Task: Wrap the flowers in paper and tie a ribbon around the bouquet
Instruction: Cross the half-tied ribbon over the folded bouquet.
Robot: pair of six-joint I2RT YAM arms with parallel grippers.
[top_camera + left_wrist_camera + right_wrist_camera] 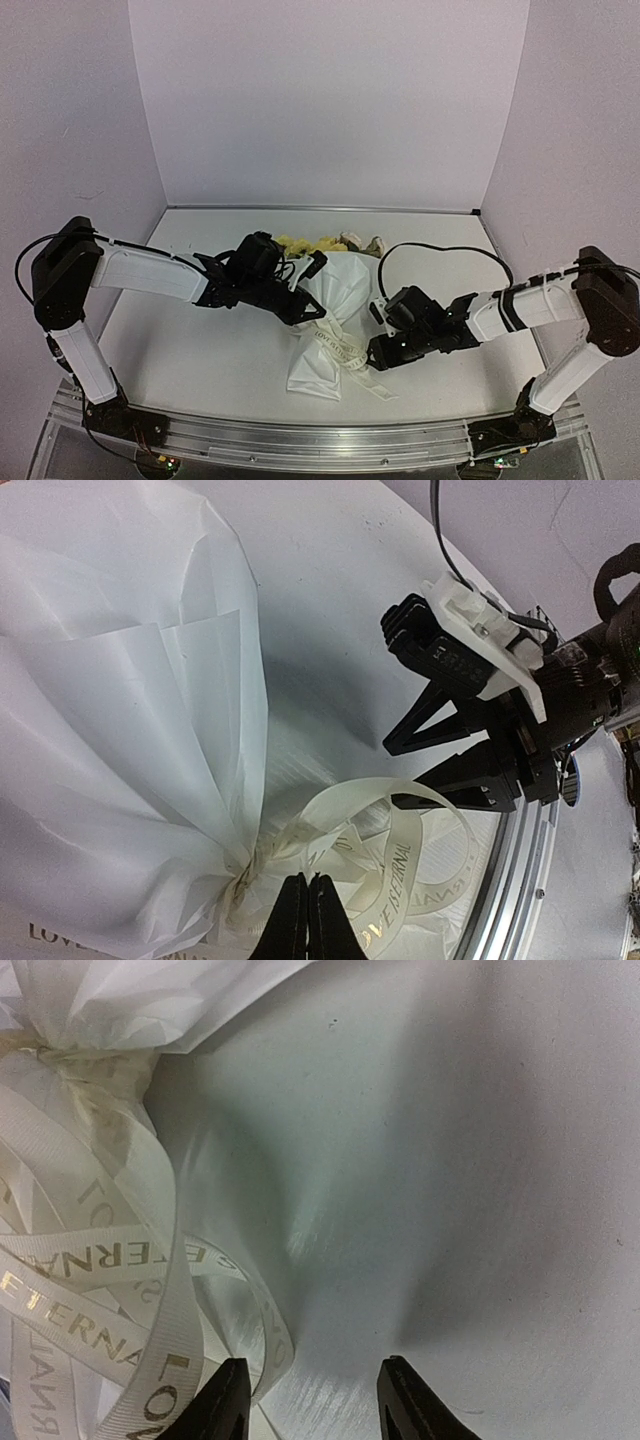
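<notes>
Top external view shows the step as I judge it: the wrapping is done and I am at the tying. The counter [190,350] is smooth, matte and white. On its middle lies the bouquet [335,290], a cone of thin, crinkly, half-translucent paper [130,710]. It fans wide toward the far wall, is gathered to a tight neck, and flares again at the near end. The flowers [300,243], pale yellow and cream, poke out at the far, wide end. The ribbon [400,870] is narrow, cream and ribbed, with printed lettering. It is cinched round the neck and spills in loose loops and tails toward the near edge.

My left tool [307,880] is pressed together, tips right at the knot; whether a strand is caught between them I cannot tell. My right tool [310,1395] is spread, low over the counter just beside the loops. One loop touches one of its fingers, and nothing is held.

Next, I reckon, the right tool must close on a loop or tail and draw it away from the left. That should snug the knot without tearing the paper.
</notes>
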